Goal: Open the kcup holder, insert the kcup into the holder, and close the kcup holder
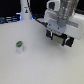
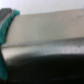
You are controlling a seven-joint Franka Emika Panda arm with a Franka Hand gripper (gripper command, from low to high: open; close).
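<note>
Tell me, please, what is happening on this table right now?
A white robot arm hangs above the table's far side, at the exterior view's right, its gripper holding nothing that I can make out. The kcup, a small pod with a green top, stands upright and alone on the white table, apart from the gripper. The wrist view is too blurred to read.

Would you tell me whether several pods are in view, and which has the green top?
Only one pod shows: the kcup, green-topped, standing alone on the white table, to the exterior view's left of the gripper.
</note>
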